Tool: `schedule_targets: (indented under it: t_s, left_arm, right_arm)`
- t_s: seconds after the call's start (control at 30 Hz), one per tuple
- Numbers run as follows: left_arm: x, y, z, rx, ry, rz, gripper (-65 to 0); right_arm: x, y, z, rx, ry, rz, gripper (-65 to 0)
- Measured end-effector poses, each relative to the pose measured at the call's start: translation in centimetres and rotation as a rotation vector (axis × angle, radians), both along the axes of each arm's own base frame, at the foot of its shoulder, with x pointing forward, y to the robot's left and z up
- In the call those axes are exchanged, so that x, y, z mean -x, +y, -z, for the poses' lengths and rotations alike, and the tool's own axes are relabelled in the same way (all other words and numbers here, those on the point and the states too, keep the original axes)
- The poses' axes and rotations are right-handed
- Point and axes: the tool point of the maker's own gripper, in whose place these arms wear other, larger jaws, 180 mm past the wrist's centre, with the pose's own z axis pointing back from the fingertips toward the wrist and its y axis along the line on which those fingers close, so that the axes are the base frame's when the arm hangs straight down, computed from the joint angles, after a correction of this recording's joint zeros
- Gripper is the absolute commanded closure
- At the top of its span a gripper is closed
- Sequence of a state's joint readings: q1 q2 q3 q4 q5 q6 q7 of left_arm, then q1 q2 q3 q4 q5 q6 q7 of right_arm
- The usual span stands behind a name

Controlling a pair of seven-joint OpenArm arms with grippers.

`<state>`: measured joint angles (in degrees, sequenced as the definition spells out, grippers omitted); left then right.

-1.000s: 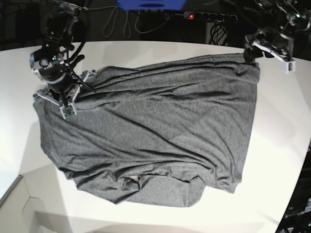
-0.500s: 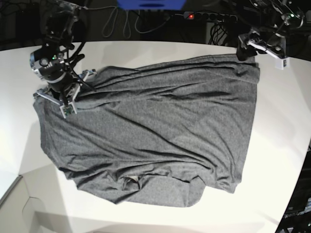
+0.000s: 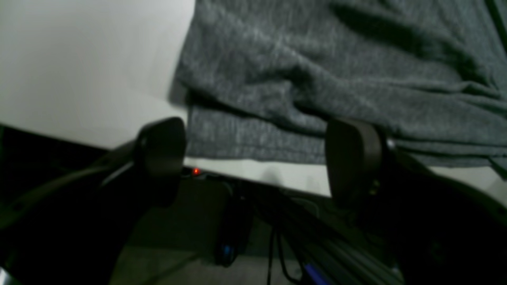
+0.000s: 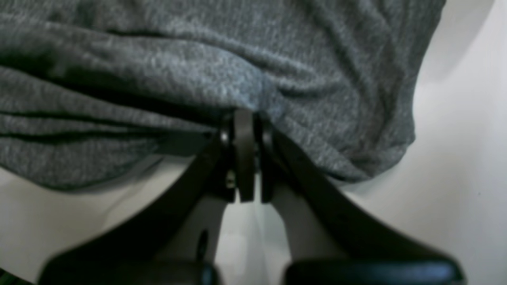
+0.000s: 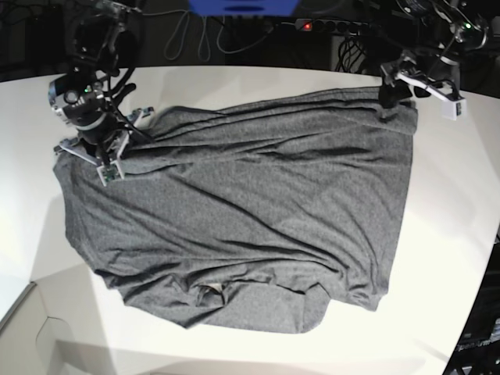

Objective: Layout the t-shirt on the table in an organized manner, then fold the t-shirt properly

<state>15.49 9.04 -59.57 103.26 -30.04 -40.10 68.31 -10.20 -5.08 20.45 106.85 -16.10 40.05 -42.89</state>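
Note:
The dark grey t-shirt [image 5: 250, 203] lies spread and wrinkled over the white table [image 5: 234, 84]. In the base view my right gripper [image 5: 117, 148] is at the shirt's far left edge. In the right wrist view it [image 4: 243, 158] is shut on a fold of the t-shirt [image 4: 198, 59]. My left gripper [image 5: 394, 82] is at the shirt's far right corner. In the left wrist view it [image 3: 257, 154] is open and empty. Its fingers [image 3: 160, 146] straddle the t-shirt's corner [image 3: 336, 59] at the table's [image 3: 79, 59] back edge.
A power strip with a red light [image 5: 308, 26] and cables lie behind the table's far edge. The table's curved edge runs down the right [image 5: 476, 281]. A lower white ledge [image 5: 31, 328] sits at the front left.
My left gripper has shifted a little left and toward the front near the shirt's far right corner. My right gripper has moved slightly toward the far edge, still holding the shirt.

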Motion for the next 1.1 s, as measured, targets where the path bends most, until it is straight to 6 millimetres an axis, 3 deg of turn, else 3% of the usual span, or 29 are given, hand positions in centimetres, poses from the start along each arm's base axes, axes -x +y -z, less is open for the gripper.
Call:
schedule_targets:
  t_s: [0.3,0.5,0.67,0.87,1.1]
  left_arm:
    - [-0.4,0.3,0.4,0.013,-0.026,-0.020,-53.4]
    - [1.1,0.9,2.0,-0.039,0.079,-0.016,-53.4]
    - [1.1,1.0,2.1,-0.042,0.082,-0.017,-53.4]
    - [-0.8,0.6,2.3,0.000,0.030,-0.030,-53.4]
    - [-1.0,0.5,2.3,0.004,0.022,-0.031,-53.2]
  right_arm:
    - [-0.1,0.0,-0.1,0.000,-0.003,0.000,0.0]
    - [-0.1,0.0,-0.1,0.001,-0.002,0.001,0.0]
    - [-0.1,0.0,-0.1,0.000,-0.002,0.001,0.0]
    - [-0.1,0.0,-0.1,0.000,-0.002,0.001,0.0]
    - [-0.1,-0.1,-0.1,0.000,-0.002,0.001,0.0]
